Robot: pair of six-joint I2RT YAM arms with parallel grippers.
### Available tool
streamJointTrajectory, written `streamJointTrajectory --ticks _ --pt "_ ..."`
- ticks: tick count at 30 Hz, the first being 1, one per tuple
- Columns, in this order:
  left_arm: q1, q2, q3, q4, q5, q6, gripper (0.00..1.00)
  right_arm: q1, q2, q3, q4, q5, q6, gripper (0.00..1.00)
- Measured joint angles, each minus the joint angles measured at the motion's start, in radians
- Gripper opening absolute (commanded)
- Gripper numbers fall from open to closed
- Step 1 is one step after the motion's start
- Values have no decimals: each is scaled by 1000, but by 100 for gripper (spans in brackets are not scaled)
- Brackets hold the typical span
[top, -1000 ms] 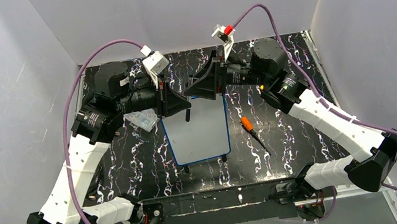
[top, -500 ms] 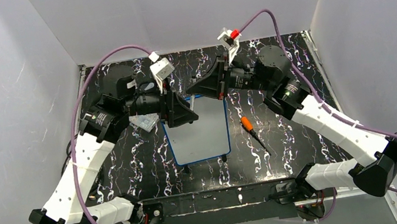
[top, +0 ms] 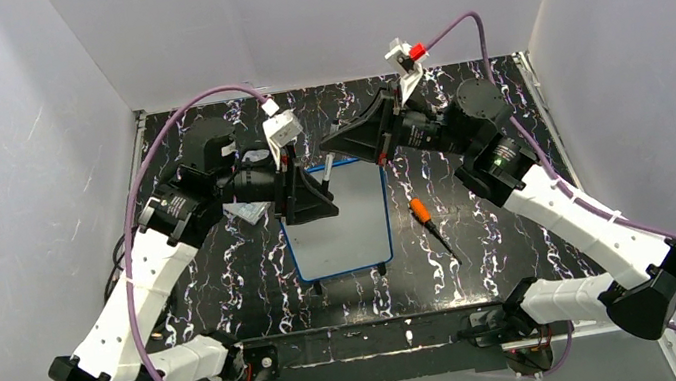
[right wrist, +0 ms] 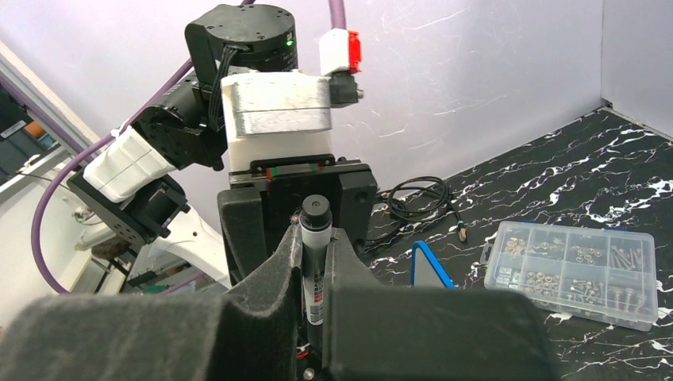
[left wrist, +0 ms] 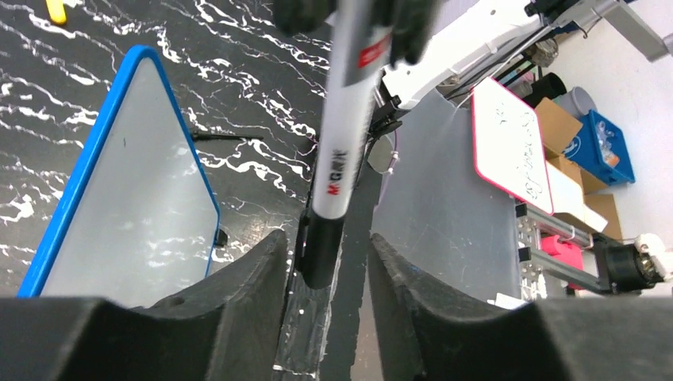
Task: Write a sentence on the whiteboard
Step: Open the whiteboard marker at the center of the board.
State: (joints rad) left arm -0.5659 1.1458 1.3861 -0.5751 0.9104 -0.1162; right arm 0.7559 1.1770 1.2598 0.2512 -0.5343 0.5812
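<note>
The whiteboard, white with a blue frame, lies flat mid-table; no sentence shows on its white surface. Above its far edge my two grippers meet tip to tip. My right gripper is shut on a white marker, which stands between its pads with its black end pointing at the left wrist. In the left wrist view that marker hangs down into my left gripper. Its jaws stand apart on either side of the black end, with a gap on each side.
An orange-handled screwdriver lies right of the board. A clear compartment box of screws sits left of the board, partly under the left arm. A black cable lies coiled by the left wall.
My left gripper has gone from shut to open around the marker, and my right gripper has shut on it. The left gripper has moved down slightly and the right one has lifted slightly.
</note>
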Motion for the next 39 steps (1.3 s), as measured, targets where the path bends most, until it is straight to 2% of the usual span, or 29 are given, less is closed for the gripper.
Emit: streamJointTrajectory --ticks 4,18,29,39 --pt "-4 -5 -4 33 17 -14 0 0 1 -6 11 -1 18 1" --pt "-5 -91 -134 130 16 18 0 20 -17 -15 -47 32 32 1" --pt "-6 -136 -162 133 25 72 0 32 -43 60 -244 35 -47 1" --pt "-6 -163 -165 135 40 80 0 40 -77 60 -280 48 -48 1"
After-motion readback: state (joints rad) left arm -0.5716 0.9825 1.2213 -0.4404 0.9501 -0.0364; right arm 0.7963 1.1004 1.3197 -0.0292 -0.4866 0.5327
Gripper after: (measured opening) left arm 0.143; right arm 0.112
